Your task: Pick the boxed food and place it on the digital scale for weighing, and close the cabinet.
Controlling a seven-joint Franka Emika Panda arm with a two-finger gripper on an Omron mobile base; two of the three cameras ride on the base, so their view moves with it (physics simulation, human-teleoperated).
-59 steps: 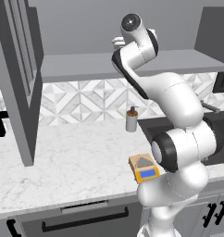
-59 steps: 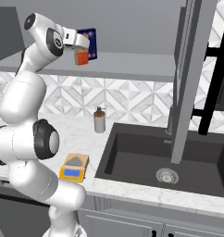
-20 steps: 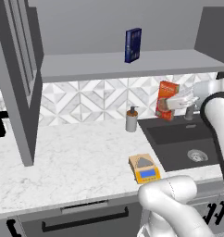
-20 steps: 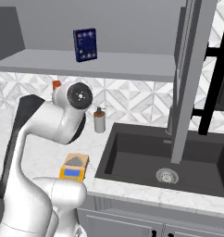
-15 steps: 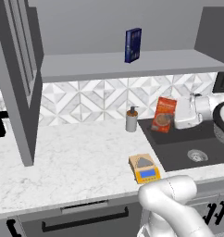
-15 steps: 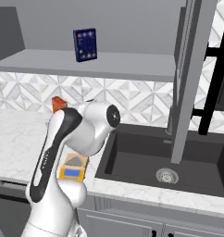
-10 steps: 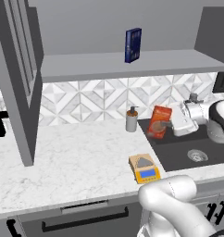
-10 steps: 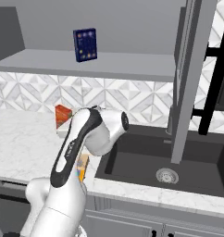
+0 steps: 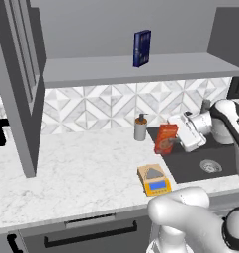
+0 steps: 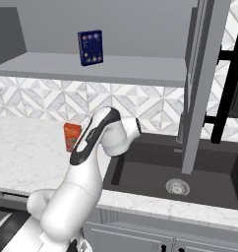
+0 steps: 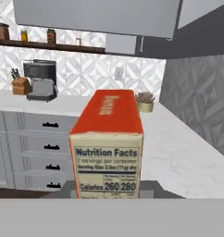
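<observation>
I see the cabinet [image 9: 22,84] door standing open at far left, its edge toward me. My gripper [image 9: 177,136] is clamped on the boxed food [image 9: 165,139], carried upright, long axis vertical, above the counter at the sink's [image 9: 200,160] left edge. It's orange-red with a nutrition panel. The digital scale [image 9: 153,179] sits nearer; a soap dispenser [image 9: 139,128] stands just left.

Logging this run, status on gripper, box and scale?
Gripper shut on boxed food, carried above the counter by the sink. Digital scale bare. Soap dispenser nearby; cabinet doors open.
</observation>
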